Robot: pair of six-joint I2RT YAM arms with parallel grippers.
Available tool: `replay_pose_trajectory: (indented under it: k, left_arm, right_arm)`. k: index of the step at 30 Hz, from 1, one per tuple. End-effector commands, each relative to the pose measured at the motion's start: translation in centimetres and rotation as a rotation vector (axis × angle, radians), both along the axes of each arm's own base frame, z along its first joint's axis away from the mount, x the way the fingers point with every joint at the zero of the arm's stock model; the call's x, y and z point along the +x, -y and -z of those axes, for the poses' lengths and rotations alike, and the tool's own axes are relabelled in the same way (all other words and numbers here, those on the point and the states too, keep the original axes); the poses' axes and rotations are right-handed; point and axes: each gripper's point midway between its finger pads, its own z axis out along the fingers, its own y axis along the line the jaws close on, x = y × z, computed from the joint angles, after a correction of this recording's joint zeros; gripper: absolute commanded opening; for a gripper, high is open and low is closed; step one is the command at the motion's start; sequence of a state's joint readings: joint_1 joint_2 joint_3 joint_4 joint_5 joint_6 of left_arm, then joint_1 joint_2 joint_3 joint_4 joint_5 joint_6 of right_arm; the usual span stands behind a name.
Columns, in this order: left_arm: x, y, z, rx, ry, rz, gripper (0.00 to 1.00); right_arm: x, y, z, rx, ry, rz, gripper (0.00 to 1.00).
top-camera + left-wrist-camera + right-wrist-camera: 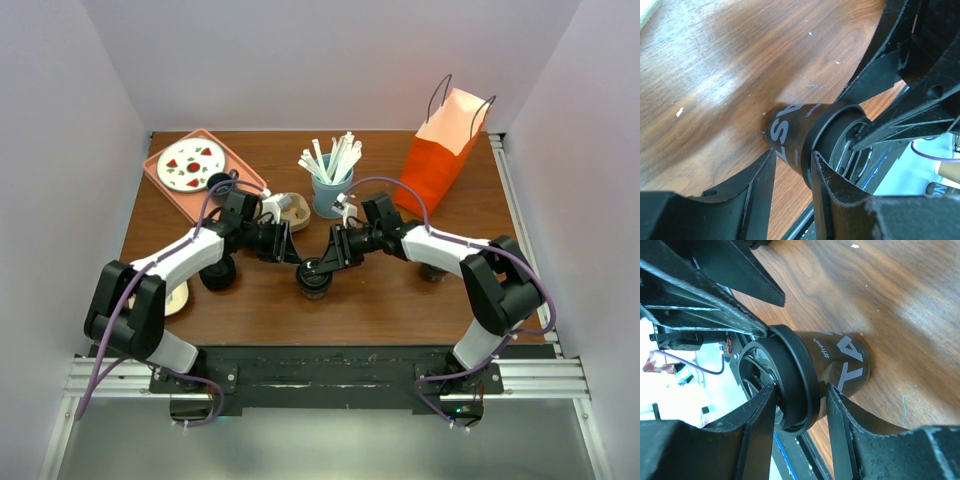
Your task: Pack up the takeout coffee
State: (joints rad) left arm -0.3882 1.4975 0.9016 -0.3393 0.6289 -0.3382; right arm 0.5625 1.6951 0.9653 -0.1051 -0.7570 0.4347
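A black takeout coffee cup (314, 279) with white lettering and a black lid (790, 370) stands upright at the middle of the table. My left gripper (297, 257) reaches it from the left. In the left wrist view (793, 152) its fingers stand a narrow gap apart, one tip against the cup wall (790, 125) and the other against the lid rim (826, 131). My right gripper (327, 262) comes from the right and is shut on the lid (801, 387), one finger on the lid's top and the other under the rim. An orange paper bag (440, 155) stands open at the back right.
A blue cup of white stirrers (331, 188) stands just behind the grippers. A pink tray (160, 185) with a plate sits at the back left. A stack of black lids (218, 274) stands under my left arm and another black cup under my right arm. A pale holder (288, 208) lies near the blue cup.
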Motion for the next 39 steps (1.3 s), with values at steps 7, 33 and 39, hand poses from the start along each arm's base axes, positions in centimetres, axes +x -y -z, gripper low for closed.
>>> replay_pose_trajectory:
  k: [7, 33, 39]
  left_arm:
    - [-4.7, -3.1, 8.6, 0.296, -0.163, -0.05, 0.38]
    - [2.8, -0.2, -1.9, 0.136, -0.032, -0.131, 0.48]
    - [1.6, -2.9, -1.8, 0.187, -0.06, -0.194, 0.45]
  right_arm:
    - [-3.8, 5.0, 10.0, -0.302, -0.137, 0.065, 0.29]
    - [-2.9, 3.8, 7.0, -0.277, -0.119, 0.159, 0.27]
    - [-3.0, 4.2, 7.2, -0.3, -0.121, 0.178, 0.27]
